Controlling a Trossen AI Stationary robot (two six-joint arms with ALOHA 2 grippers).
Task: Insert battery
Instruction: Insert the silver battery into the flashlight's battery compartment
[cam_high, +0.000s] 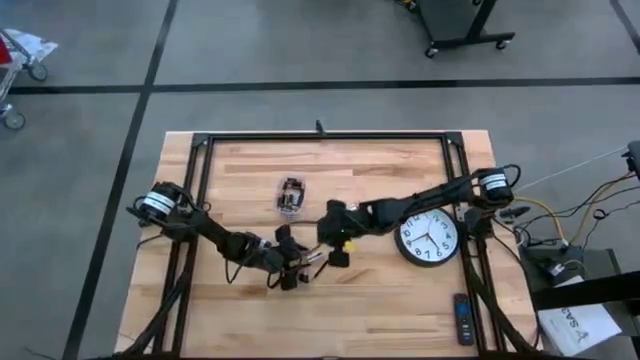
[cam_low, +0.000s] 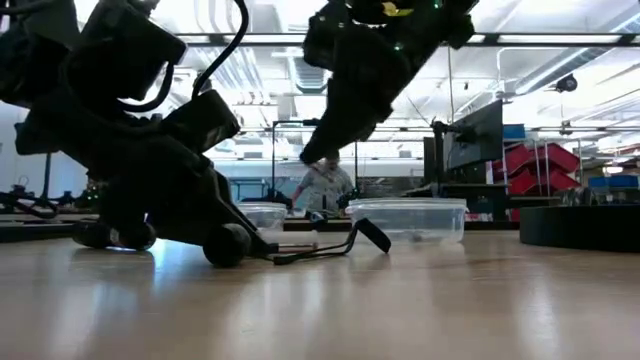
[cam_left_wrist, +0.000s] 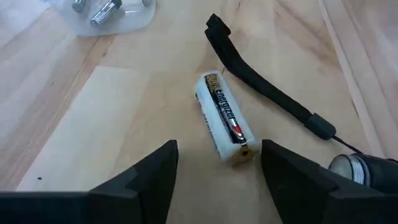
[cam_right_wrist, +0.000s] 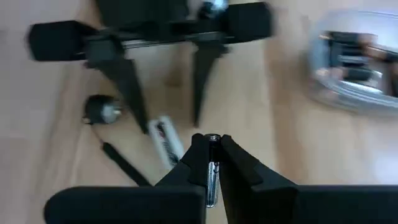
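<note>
Beside the clock (cam_high: 428, 238), I am lowering my right gripper (cam_right_wrist: 212, 163), clamped on a battery (cam_right_wrist: 212, 177), toward the holder (cam_left_wrist: 225, 118) lying between my left gripper's (cam_left_wrist: 216, 163) spread fingers, aligning it lengthwise with the empty slot.

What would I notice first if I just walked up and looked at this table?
Probably the two dark robot arms meeting mid-table. The left claw hangs open over a white holder with a battery already in it, and the right claw pinches another battery above. Next, the round wall clock lying face-up on the table's right side, beside the right arm.
</note>
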